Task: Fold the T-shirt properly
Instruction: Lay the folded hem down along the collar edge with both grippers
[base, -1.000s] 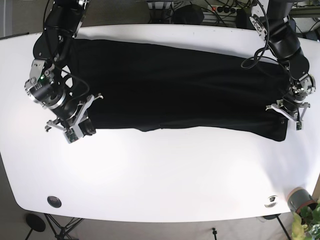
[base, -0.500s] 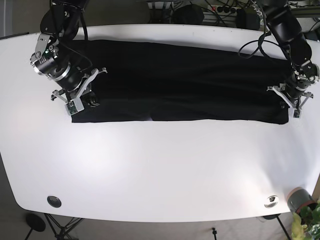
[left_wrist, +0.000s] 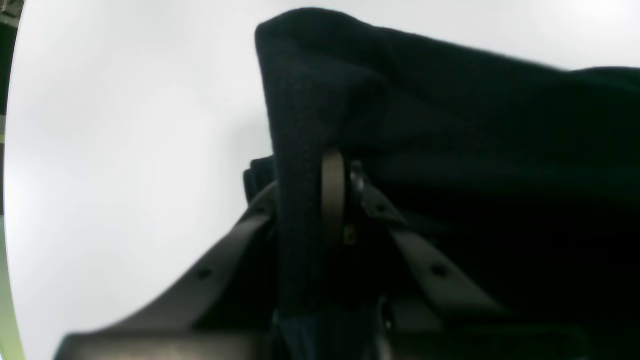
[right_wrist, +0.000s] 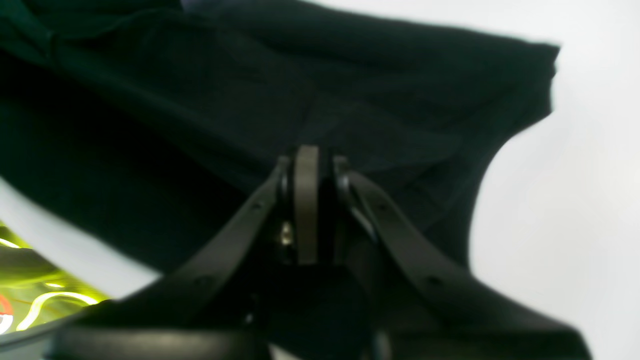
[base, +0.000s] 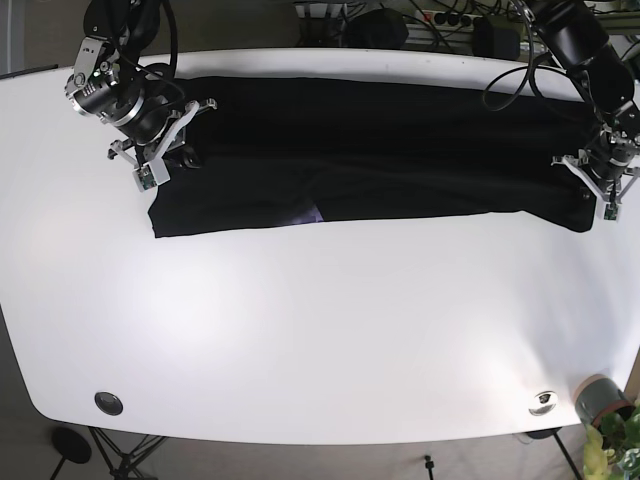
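We see a black T-shirt (base: 370, 150) spread as a long, narrow band across the far half of the white worktop (base: 320, 330), running almost from one end to the other. Its near edge is a fairly straight fold line, and a small paler patch shows at that edge a little toward the right arm's side of the middle.

The left gripper (base: 600, 190) sits at the end of the T-shirt on the base view's right. In the left wrist view our left gripper (left_wrist: 340, 195) has its fingers (left_wrist: 332, 190) clenched on the fabric: a fold of the T-shirt (left_wrist: 450, 150) is drawn over one finger and pinched between the two, with the cloth rising to a peak above them and the bare worktop (left_wrist: 125, 125) beside it.

The right gripper (base: 160, 160) is at the opposite end of the T-shirt, on the base view's left, over the cloth near its corner. In the right wrist view our right gripper (right_wrist: 312, 200) also has its fingers (right_wrist: 306, 200) pressed together, and the T-shirt (right_wrist: 200, 100) lies dark just beyond them; the fabric appears caught between them, though the blur and darkness keep us from seeing the pinch clearly. The worktop (right_wrist: 575, 175) shows pale past the cloth's curved edge.

Near the worktop's front edge, well apart from the T-shirt, lie two small round fittings (base: 108, 403).
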